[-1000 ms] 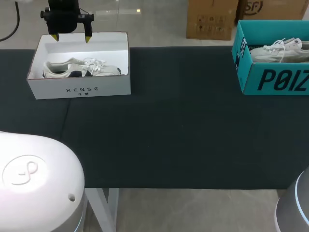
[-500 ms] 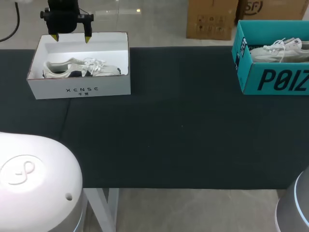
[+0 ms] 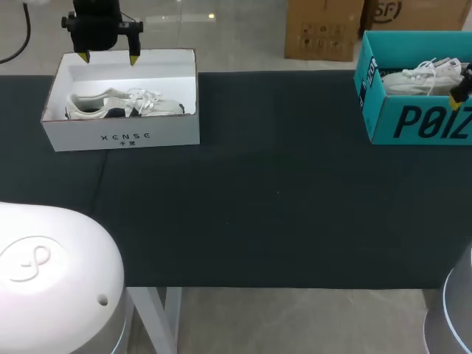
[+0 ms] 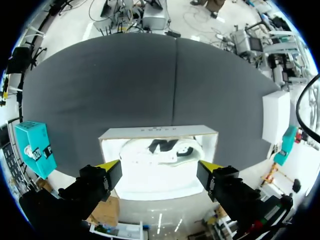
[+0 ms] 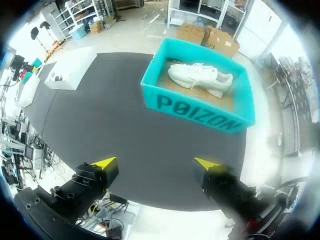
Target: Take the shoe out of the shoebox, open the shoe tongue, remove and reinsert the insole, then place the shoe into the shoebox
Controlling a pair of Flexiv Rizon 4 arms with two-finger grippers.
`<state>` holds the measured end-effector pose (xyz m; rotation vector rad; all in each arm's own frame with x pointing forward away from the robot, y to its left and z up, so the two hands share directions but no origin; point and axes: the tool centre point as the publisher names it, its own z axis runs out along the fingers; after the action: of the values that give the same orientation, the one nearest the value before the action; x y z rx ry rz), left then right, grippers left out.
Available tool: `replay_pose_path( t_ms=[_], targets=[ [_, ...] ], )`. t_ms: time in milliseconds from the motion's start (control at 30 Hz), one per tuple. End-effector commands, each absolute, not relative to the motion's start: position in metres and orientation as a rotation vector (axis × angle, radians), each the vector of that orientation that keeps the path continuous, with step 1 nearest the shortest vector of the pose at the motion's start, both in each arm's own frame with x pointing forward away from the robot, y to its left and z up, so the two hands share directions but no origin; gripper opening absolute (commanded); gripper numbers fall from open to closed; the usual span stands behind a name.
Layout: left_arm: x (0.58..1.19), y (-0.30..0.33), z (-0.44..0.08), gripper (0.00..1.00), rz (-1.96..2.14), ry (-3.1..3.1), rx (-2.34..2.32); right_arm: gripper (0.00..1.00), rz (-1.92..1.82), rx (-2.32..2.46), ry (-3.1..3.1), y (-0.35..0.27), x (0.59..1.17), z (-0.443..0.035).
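Note:
A white shoebox (image 3: 122, 136) stands at the table's back left with a white and dark shoe (image 3: 122, 103) lying in it. My left gripper (image 3: 108, 56) hangs open over the box's far rim; in the left wrist view the shoe (image 4: 165, 150) lies ahead of the open gripper (image 4: 159, 172), nothing between its fingers. A teal shoebox (image 3: 413, 122) at the back right holds a white laced shoe (image 3: 424, 77). One yellow fingertip (image 3: 458, 96) of my right arm shows at the edge by that box. In the right wrist view the teal shoebox (image 5: 197, 107) and its shoe (image 5: 200, 77) lie ahead of the open right gripper (image 5: 155, 164).
A dark cloth (image 3: 280, 192) covers the table between the two boxes. The table's front edge (image 3: 295, 286) runs across the lower part of the head view. The white shoebox (image 5: 70, 75) shows far off to one side in the right wrist view.
A fingertip of my right gripper has come into the head view at the right edge beside the teal shoebox. The left arm and both boxes have not moved.

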<state>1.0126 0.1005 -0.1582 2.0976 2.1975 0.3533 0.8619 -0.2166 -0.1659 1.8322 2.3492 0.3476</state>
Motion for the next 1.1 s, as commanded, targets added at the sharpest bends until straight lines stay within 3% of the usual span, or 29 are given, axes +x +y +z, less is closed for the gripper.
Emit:
replay_pose_path(
  t_ms=[33, 967, 1100],
  targets=[
    [1.013, 0.100, -0.158, 1.00, 0.357, 2.198, 2.099, 1.00, 0.271, 1.780, 2.505, -0.225, 0.924, -0.158],
    [1.013, 0.100, -0.158, 1.00, 0.357, 2.198, 2.099, 1.00, 0.271, 1.780, 2.505, -0.225, 0.924, -0.158],
    [1.013, 0.100, -0.158, 1.00, 0.357, 2.198, 2.099, 1.00, 0.248, 1.827, 2.405, -0.255, 0.962, -0.161]
  ],
)
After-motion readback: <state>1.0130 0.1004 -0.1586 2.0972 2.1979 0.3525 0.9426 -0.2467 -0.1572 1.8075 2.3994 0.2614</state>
